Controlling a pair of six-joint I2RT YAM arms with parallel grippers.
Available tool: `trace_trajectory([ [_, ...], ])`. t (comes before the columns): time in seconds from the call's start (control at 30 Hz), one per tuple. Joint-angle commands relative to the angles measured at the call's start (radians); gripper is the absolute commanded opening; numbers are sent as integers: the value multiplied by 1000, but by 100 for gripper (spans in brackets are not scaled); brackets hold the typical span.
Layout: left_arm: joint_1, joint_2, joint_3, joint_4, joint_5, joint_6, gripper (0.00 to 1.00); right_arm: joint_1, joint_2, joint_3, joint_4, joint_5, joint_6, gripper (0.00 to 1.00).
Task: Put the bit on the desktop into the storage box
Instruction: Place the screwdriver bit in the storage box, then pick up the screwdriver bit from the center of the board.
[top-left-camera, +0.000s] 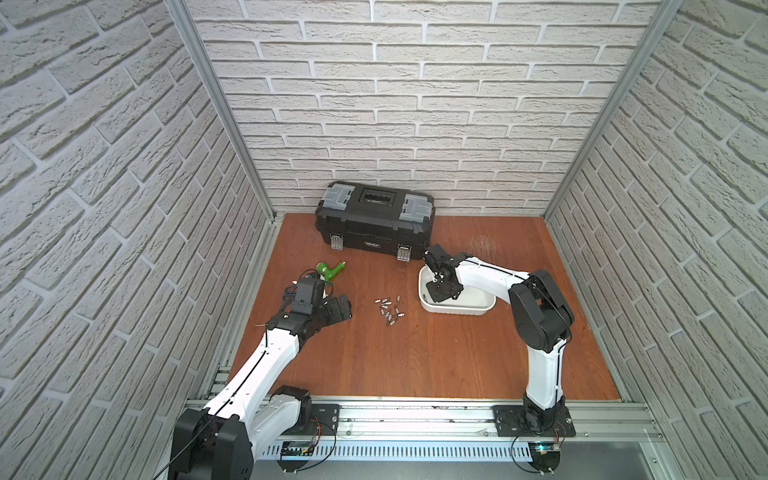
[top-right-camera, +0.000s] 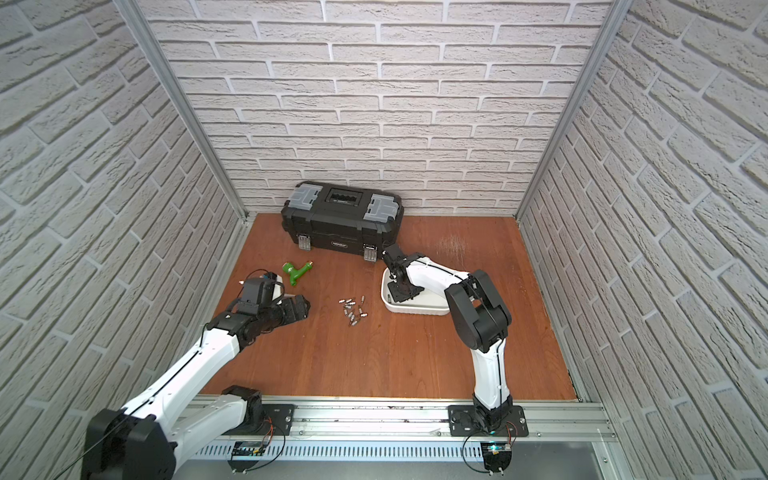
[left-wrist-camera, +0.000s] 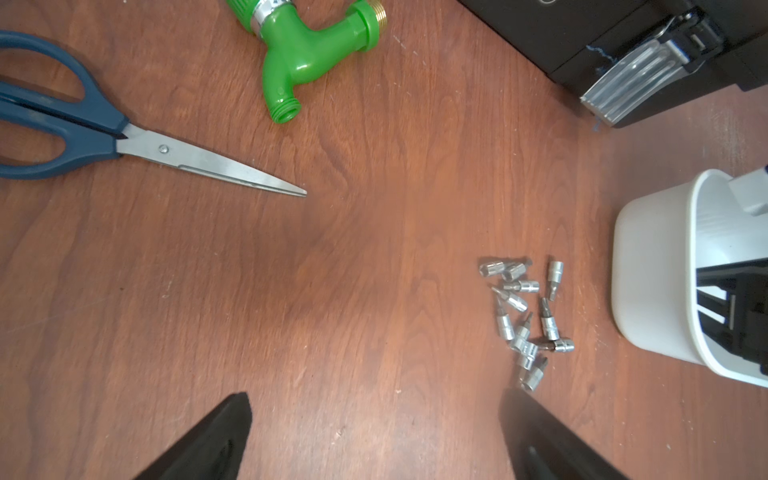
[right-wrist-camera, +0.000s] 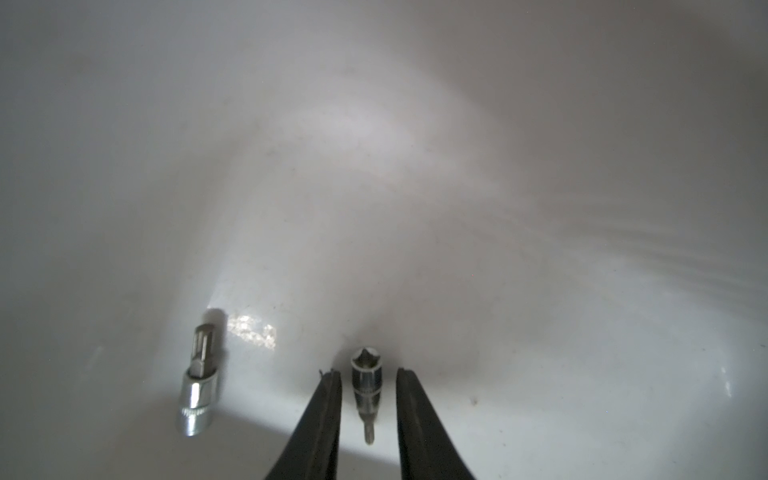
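Note:
Several small silver bits lie in a loose pile on the reddish-brown desktop. To their right stands the white storage box. My right gripper reaches down into it. In the right wrist view its jaws stand slightly apart around a bit lying on the box floor, with a gap on each side. A second bit lies beside it. My left gripper hangs open and empty, left of the pile.
A black toolbox stands against the back wall. A green plastic tap and blue-handled scissors lie at the left. An aluminium rail runs along the front edge, and brick walls close in three sides.

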Motion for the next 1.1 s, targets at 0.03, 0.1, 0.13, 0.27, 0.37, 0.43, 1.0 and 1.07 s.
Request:
trace_trajectory([
  [0.03,-4,1,28,24,-6,12,98,-5,-72,-10,3,11,3,31],
  [0.1,-4,1,31,22,-6,12,98,-5,-88,-10,-2,13,1,32],
  [0.13,-4,1,32,22,-5,13,98,-4,-95,-10,-7,13,0,32],
  [0.27,-9,-5,41,13,-8,12,98,-6,-141,-9,-24,23,-5,34],
  [0.37,-19,-5,50,11,-12,11,98,-5,-184,-17,-32,33,-10,35],
  [0.43,-24,1,56,11,-11,9,98,-4,-225,-30,-29,46,-9,36],
  [1.0,-219,182,249,-38,-45,59,98,-5,-745,-291,68,173,1,68],
  [1.07,-244,212,277,-46,-53,69,98,-7,-809,-331,90,199,5,75],
])
